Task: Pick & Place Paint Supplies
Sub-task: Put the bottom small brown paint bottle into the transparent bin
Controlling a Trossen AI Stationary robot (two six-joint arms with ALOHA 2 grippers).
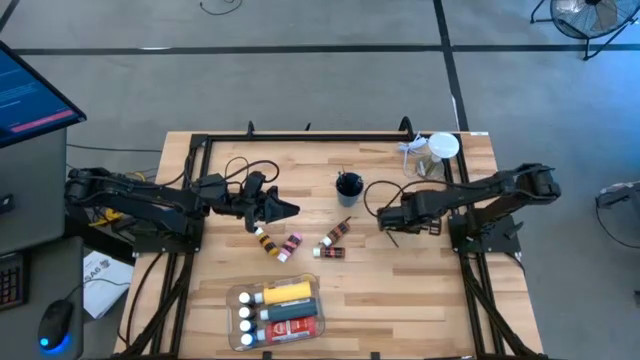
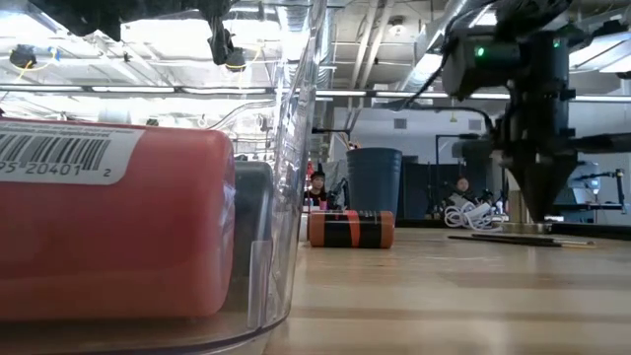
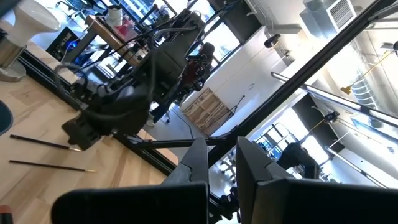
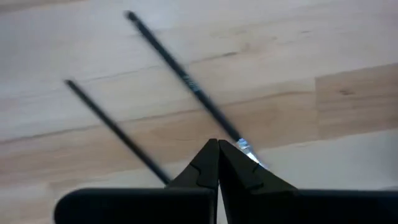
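Observation:
Two thin dark-handled brushes (image 4: 180,68) (image 4: 112,124) lie flat on the wooden table, also seen as brushes (image 3: 40,143) from the left wrist. My right gripper (image 4: 218,144) (image 1: 384,224) points straight down, shut, its tip over the metal end of one brush. Four small paint tubes (image 1: 264,240) (image 1: 291,245) (image 1: 336,233) (image 1: 331,253) lie at mid-table. A clear tray (image 1: 235,295) near the front edge holds a yellow bottle (image 1: 288,292), a red one (image 1: 295,326) and white-capped ones. My left gripper (image 1: 290,209) waits shut and empty, above the table behind the left two tubes. My right gripper's shut fingertips (image 4: 208,155) stand over the brush's metal end (image 4: 244,147), coming from above and pointing down. Nothing shows between the fingers. The brush lies flat on the table, and I cannot tell whether the fingertips touch it.
A dark cup (image 1: 348,186) stands behind the tubes at mid-table. A clear jar with a white lid (image 1: 440,150) sits at the far right corner. A black frame (image 1: 300,135) runs along the table's far edge. Bare wood lies right of the tray.

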